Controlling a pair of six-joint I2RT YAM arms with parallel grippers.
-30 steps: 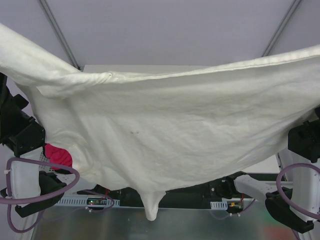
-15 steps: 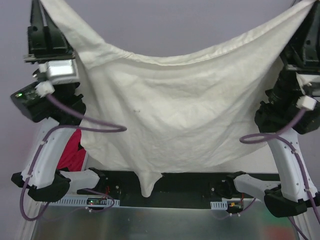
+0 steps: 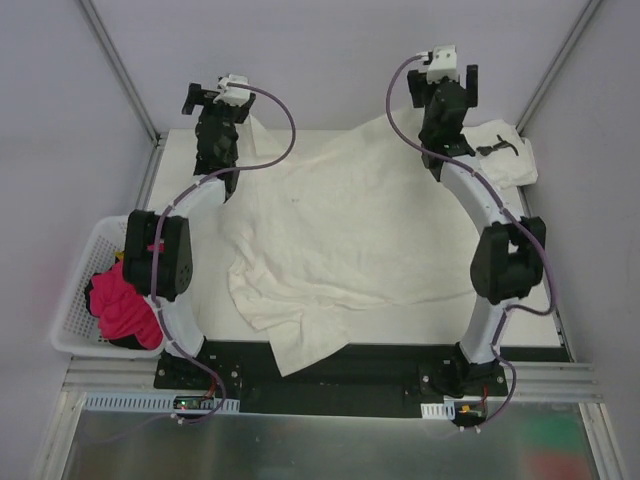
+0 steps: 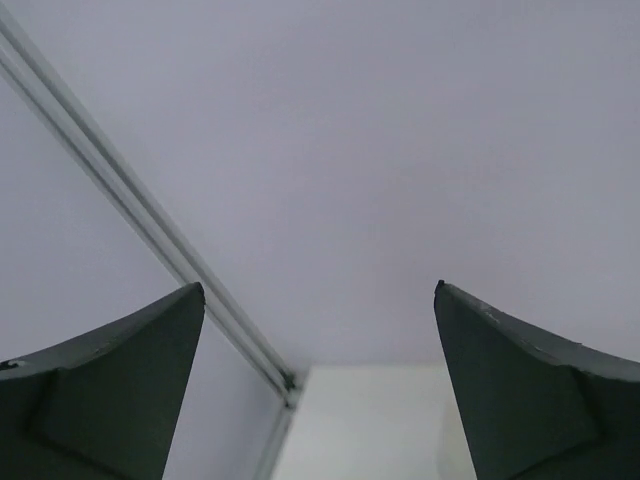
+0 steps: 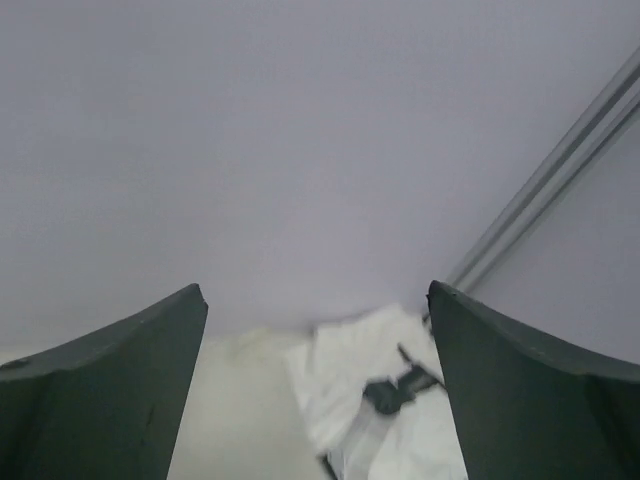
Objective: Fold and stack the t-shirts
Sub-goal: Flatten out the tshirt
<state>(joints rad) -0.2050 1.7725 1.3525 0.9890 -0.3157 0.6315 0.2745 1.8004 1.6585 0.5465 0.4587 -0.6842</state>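
While both arms stretch toward the far wall, the cream-white t-shirt [image 3: 340, 230] lies rumpled and unfolded across the middle of the table [image 3: 180, 190], one corner drooping over the near edge, as the overhead camera shows. The left wrist camera sees only a sliver of it: the left gripper [image 4: 318, 285] frames mostly the wall and the table's far-left corner, its jaws spread wide with nothing between them. The right gripper [image 5: 316, 286], jaws likewise wide apart and holding nothing, looks out over the printed t-shirt [image 5: 375, 390], folded at the far-right corner just beside the cream one. Its black marks are too blurred to read as lettering. Only the overhead view takes in the white basket [image 3: 75, 290] off the table's left side, holding a pink cloth [image 3: 120, 305].
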